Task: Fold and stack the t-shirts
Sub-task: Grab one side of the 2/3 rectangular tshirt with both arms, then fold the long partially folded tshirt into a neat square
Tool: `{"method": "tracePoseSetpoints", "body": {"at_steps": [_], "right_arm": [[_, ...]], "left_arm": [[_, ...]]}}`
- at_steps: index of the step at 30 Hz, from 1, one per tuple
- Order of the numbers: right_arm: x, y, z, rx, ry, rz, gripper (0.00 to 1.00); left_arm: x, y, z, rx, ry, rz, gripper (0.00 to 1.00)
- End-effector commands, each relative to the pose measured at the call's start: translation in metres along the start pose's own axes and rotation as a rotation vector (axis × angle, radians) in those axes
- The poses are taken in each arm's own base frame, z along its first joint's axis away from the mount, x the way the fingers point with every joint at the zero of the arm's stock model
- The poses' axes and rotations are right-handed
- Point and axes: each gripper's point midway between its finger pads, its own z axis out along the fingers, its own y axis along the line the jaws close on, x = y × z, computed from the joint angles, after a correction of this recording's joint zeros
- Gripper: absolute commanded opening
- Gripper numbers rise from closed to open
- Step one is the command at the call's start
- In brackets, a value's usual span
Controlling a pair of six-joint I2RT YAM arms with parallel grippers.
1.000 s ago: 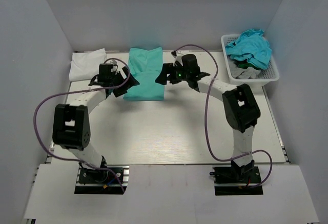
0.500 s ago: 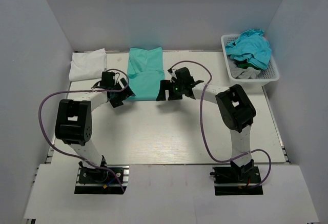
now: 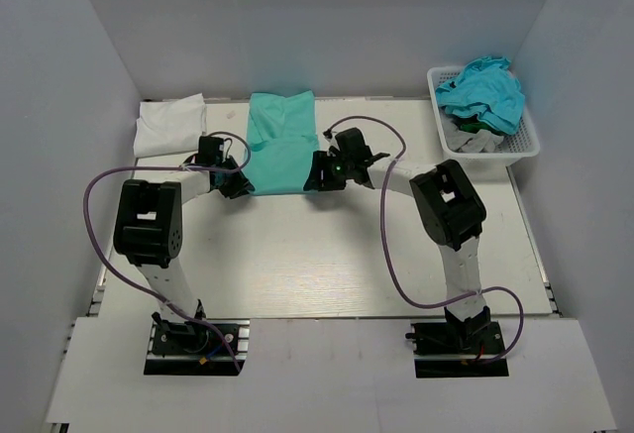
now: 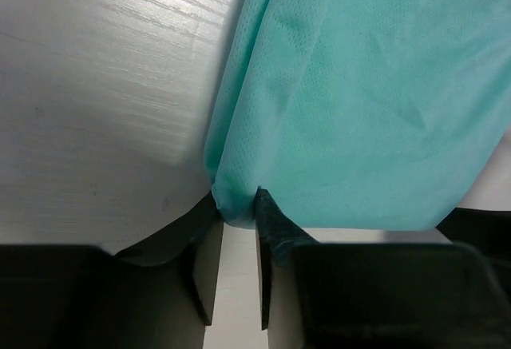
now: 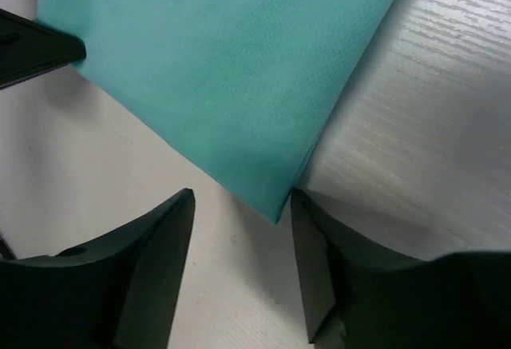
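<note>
Left gripper [image 4: 237, 207]: low on the table [image 3: 327, 255], fingers drawn narrow, near-left corner of the mint t-shirt [image 4: 359, 109] bunched between the tips and touching both; judged clamped on that corner. Right gripper [image 5: 242, 197]: low at the opposite near corner, jaws apart, the cloth point lying in the gap but free of at least one finger; not gripping. Mint t-shirt: flat, narrowed to a long panel, running away from both tools toward the far edge of the table, its near hem spanning the space between them. White t-shirt [image 3: 168, 126]: folded, beyond and outboard of the left gripper, apart from the mint one. Turquoise t-shirts [image 3: 483, 91]: heaped in the basket [image 3: 527, 148], well beyond and outboard of the right gripper, unfolded. Step in hand, by judgement: taking hold of both near corners for the crosswise fold. Next move calls for the right jaws to meet on their corner, then an even lift by both arms, carrying the hem forward over the far half and keeping the edges square.
</note>
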Motion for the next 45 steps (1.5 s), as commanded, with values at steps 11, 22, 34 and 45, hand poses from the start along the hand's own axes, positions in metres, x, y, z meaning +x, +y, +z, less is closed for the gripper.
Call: {"method": "tracePoseSetpoints", "body": {"at_steps": [11, 22, 34, 45], "right_arm": [[0.018, -0.003, 0.006, 0.011, 0.021, 0.002, 0.03], [0.045, 0.041, -0.096, -0.012, 0.126, -0.177, 0.00], [0.082, 0.107, -0.186, -0.211, 0.328, -0.060, 0.00], [0.063, 0.128, -0.189, -0.420, 0.340, -0.037, 0.00]], "left_arm": [[0.021, 0.006, 0.006, 0.008, 0.075, 0.001, 0.00], [0.073, -0.007, -0.093, 0.110, 0.065, -0.017, 0.00], [0.084, -0.028, -0.213, 0.156, 0.023, -0.006, 0.00], [0.055, -0.044, -0.222, 0.174, -0.072, -0.040, 0.00]]}}
